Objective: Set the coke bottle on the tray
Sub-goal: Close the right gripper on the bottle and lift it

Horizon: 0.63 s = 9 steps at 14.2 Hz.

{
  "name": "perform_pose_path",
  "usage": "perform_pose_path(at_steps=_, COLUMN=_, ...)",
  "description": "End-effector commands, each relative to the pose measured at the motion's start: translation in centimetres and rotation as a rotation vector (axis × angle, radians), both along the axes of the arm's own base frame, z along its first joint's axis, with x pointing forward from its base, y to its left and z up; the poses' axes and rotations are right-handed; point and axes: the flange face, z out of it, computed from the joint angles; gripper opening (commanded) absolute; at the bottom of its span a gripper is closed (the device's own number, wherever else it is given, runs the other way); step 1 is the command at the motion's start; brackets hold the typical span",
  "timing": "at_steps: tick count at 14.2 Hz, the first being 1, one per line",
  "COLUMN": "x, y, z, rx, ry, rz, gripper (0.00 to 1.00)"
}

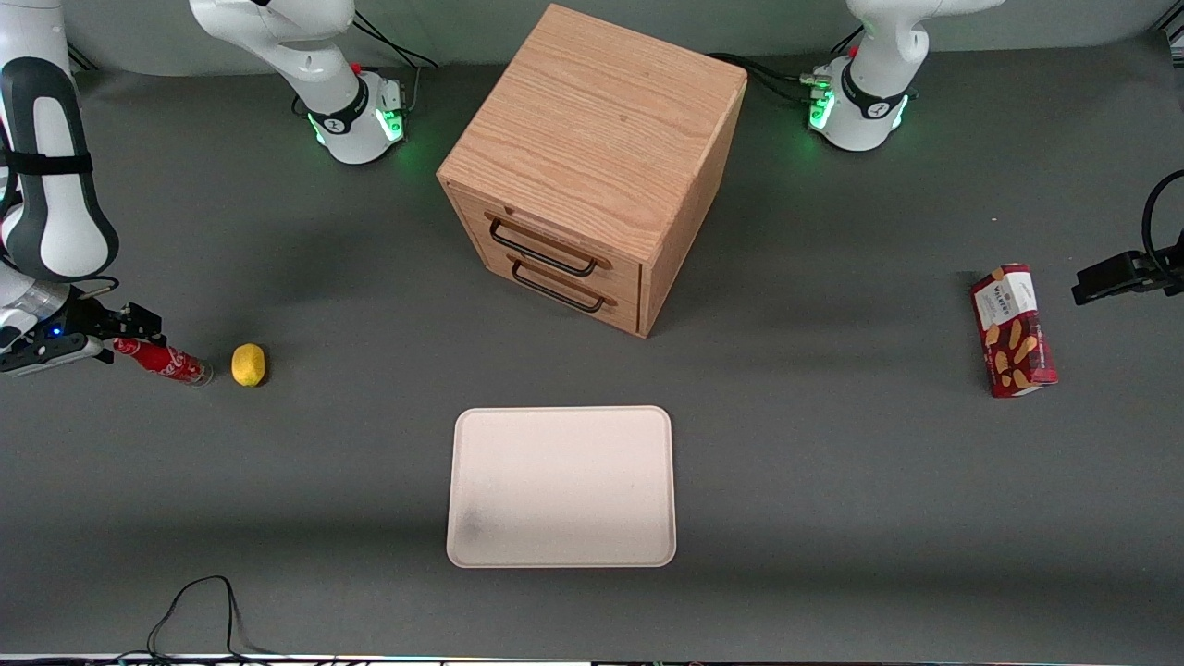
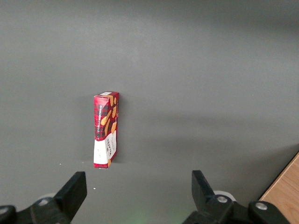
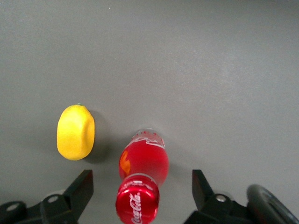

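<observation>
Nothing delivered yet — the coke bottle (image 3: 141, 179) stands between the released pincer (image 3: 142, 189) fingers at frame's left edge; tray (image 1: 561, 546) bare.

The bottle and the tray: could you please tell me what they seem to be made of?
The bottle, standing between the open hand's fingers, looks like glossy clear plastic or glass: highlights, see-through base. The tray looks like matte cream plastic, smooth, rounded corners, though this is uncertain.

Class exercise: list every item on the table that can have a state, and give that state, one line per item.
coke bottle: capped, standing on the table beside the lemon
gripper: open, fingers straddling the bottle's cap end
tray: bare, flat on the table
cabinet: both drawers closed
snack box: closed, lying flat
</observation>
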Motion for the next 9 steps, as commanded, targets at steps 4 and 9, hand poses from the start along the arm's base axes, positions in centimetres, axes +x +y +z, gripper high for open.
perform_pose_path(at_steps=4, x=0.3, y=0.0, z=0.5, rx=0.005, ry=-0.03, rz=0.054, gripper=0.17)
perform_pose_path(at_steps=9, x=1.5, y=0.2, z=3.5, rx=0.013, ry=-0.052, rz=0.071, gripper=0.06)
